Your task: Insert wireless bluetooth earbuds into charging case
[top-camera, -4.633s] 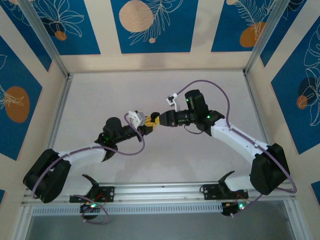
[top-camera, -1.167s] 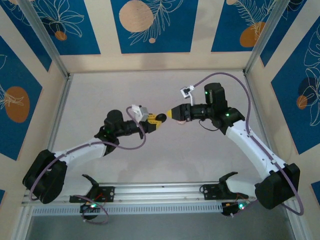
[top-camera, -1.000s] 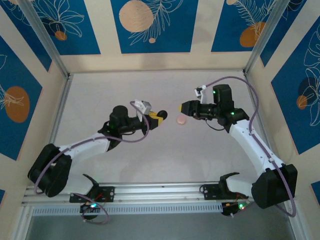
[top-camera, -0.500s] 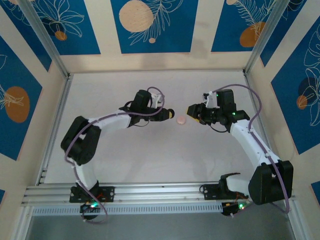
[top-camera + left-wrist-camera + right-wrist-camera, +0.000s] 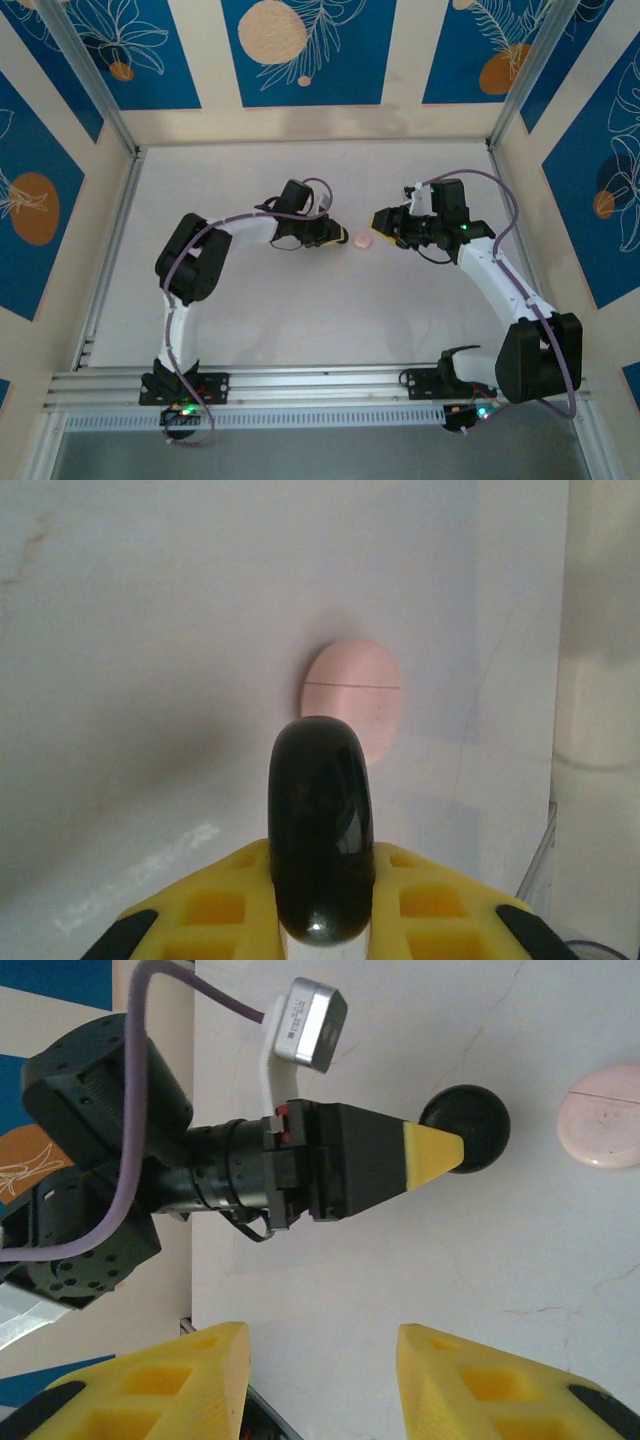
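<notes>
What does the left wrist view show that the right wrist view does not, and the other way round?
Left wrist view: the whole pink oval case, with the round glossy black disc edge-on before it. Right wrist view: the right gripper, open and empty, and the silver camera on the left arm's wrist. Both: the disc clamped in the left gripper, the case lying apart from it on the pale table.
</notes>
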Tool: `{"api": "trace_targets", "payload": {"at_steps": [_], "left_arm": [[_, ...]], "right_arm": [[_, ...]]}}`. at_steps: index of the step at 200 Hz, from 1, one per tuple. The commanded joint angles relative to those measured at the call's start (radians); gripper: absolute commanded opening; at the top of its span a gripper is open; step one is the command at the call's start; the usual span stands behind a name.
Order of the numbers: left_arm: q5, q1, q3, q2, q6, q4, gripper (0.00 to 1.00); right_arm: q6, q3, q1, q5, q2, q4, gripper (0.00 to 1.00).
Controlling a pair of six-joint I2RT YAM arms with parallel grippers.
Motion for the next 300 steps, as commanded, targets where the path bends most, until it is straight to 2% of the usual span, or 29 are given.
{"api": "trace_targets", "payload": {"at_steps": [1,80,120,141,179,192,210,213,216,218,219,221,224,228,244,261,280,300], "left_arm": [[0.035,0.020,0.045,0.029,-0.025,-0.036,0.18],[0.048,0.033,0.068,0.072,-0.014,-0.088,0.23],[0.036,0.045,0.072,0.065,0.007,-0.144,0.37],[0.029,0.052,0.073,0.050,0.028,-0.168,0.41],[-0.019,0.070,0.084,-0.008,0.107,-0.269,0.48],[-0.058,0.082,0.086,-0.051,0.151,-0.321,0.52],[-0.136,0.101,0.094,-0.137,0.242,-0.403,0.67],[-0.152,0.105,0.095,-0.153,0.259,-0.418,0.70],[-0.169,0.108,0.096,-0.169,0.279,-0.431,0.74],[-0.184,0.109,0.095,-0.179,0.291,-0.440,0.76],[-0.191,0.110,0.096,-0.186,0.298,-0.444,0.78],[-0.206,0.112,0.095,-0.198,0.309,-0.453,0.83],[-0.226,0.115,0.094,-0.218,0.327,-0.465,0.97],[-0.257,0.120,0.092,-0.243,0.352,-0.481,1.00],[-0.406,0.139,0.063,-0.354,0.445,-0.525,1.00],[-0.598,0.156,-0.031,-0.501,0.529,-0.490,1.00],[-0.822,0.169,-0.206,-0.683,0.618,-0.350,1.00],[-1.006,0.186,-0.433,-0.861,0.699,-0.101,1.00]], "right_arm": [[0.006,-0.012,-0.004,-0.030,0.001,0.001,0.43],[0.009,-0.016,-0.004,-0.024,-0.014,-0.018,0.42],[0.009,-0.011,-0.005,-0.017,-0.022,-0.027,0.42],[0.007,-0.006,-0.005,-0.009,-0.026,-0.036,0.43],[-0.034,0.014,-0.016,0.027,-0.029,-0.072,0.47],[-0.057,0.021,-0.024,0.045,-0.029,-0.075,0.52],[-0.109,0.032,-0.039,0.099,-0.026,-0.072,0.56],[-0.119,0.034,-0.040,0.117,-0.025,-0.069,0.60],[-0.130,0.035,-0.044,0.131,-0.024,-0.066,0.69],[-0.136,0.034,-0.045,0.138,-0.024,-0.062,0.89],[-0.139,0.034,-0.047,0.145,-0.024,-0.060,0.95],[-0.146,0.034,-0.050,0.154,-0.024,-0.056,0.99],[-0.156,0.033,-0.054,0.170,-0.022,-0.049,0.99],[-0.171,0.031,-0.059,0.195,-0.019,-0.036,0.99],[-0.239,0.007,-0.081,0.289,-0.013,0.043,0.99],[-0.313,-0.048,-0.112,0.396,-0.003,0.182,0.99],[-0.371,-0.136,-0.164,0.428,0.009,0.370,0.99],[-0.385,-0.222,-0.221,0.419,0.040,0.546,0.99]]}}
